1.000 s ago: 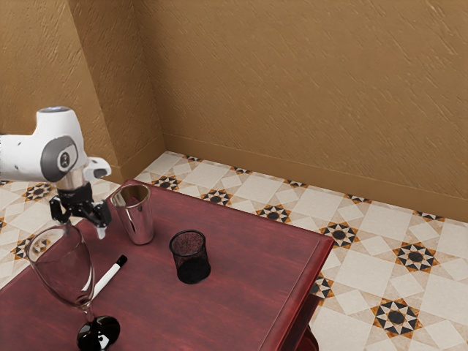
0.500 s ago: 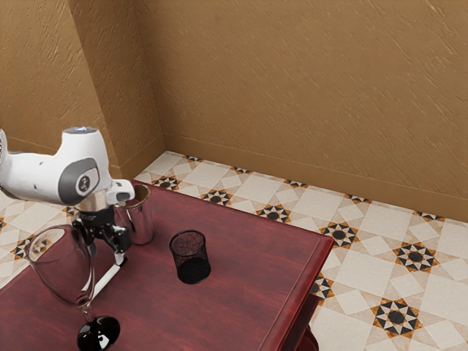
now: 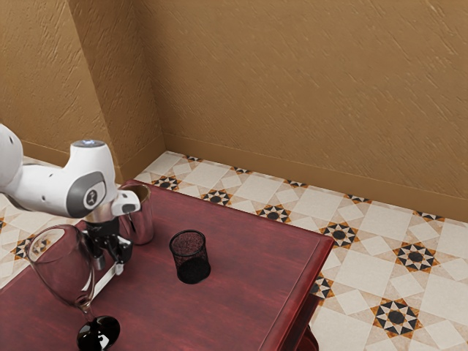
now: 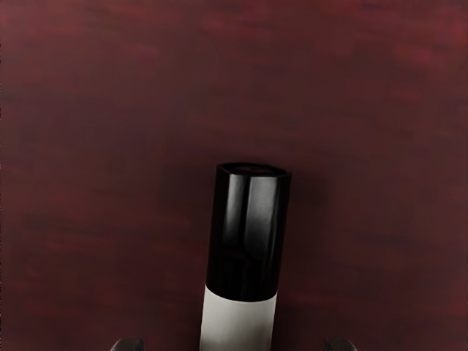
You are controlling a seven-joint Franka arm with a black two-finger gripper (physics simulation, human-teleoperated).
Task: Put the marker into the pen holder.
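"Where's the marker (image 4: pixel 245 252)?"

"Lying on the table (image 3: pixel 241 292), right under the gripper (image 3: pixel 110 267), between its parted fingers (image 4: pixel 128 345). There's a gap on each side, so nothing is gripped."

"And its long axis?"

"It runs through the opening, capped end poking out beyond the fingers. They flank its width, so closing should pinch the white barrel."

"Then the pen holder (image 3: pixel 191 259)?"

"From the gripper, toward the exterior view's right. I'd lift and tip the marker upright first."

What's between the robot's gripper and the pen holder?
In the exterior view, just bare red tabletop lies between the gripper and the pen holder. The metal cup stands off to one side.
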